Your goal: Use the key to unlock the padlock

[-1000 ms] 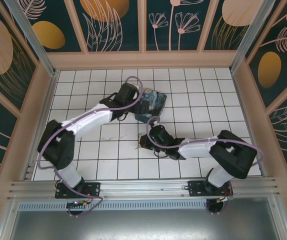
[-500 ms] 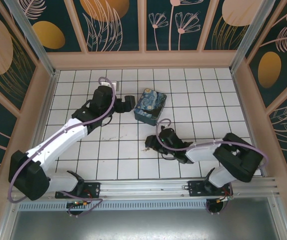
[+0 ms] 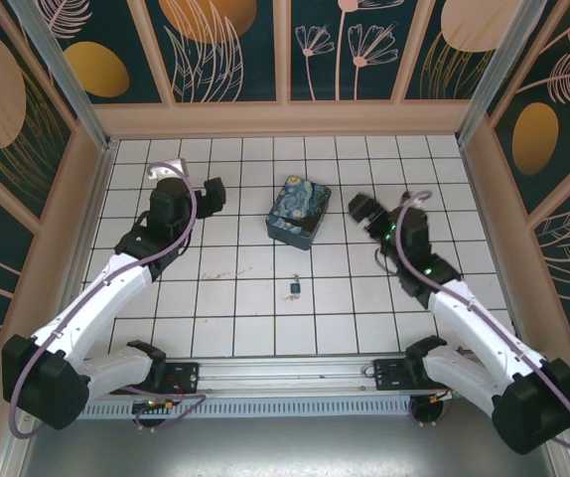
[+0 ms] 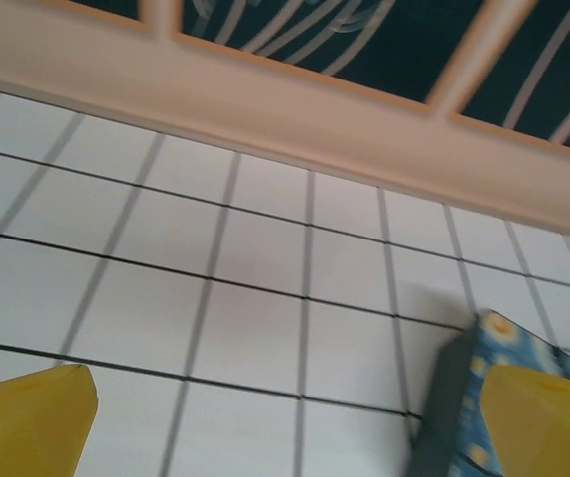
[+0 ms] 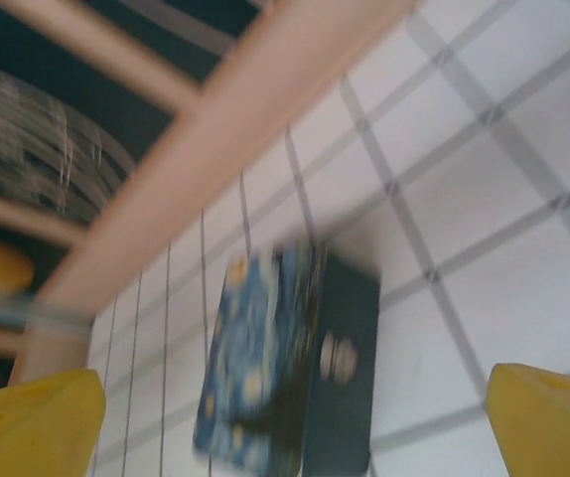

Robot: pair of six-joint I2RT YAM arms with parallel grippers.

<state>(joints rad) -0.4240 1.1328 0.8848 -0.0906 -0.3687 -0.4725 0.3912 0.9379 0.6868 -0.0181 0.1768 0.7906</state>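
The left fingers [image 4: 29,417] stand wide apart with nothing between them, and so do the right fingers [image 5: 29,422]. A second ago the right pair was shut down low at the padlock in the middle of the worktop [image 3: 215,308]. Since then it has sprung open and swung off to the far right, while the left arm has drawn back to the far left. The padlock [image 3: 294,288] now lies by itself on the white tiles, a little nearer than the blue painted tin [image 3: 298,212] and well apart from both arms. I'd judge the handling is over or paused. The lock is too small to show whether its shackle is free, and I cannot tell the key from it. No writing or brand is legible; the tin shows only swirling painted sky.
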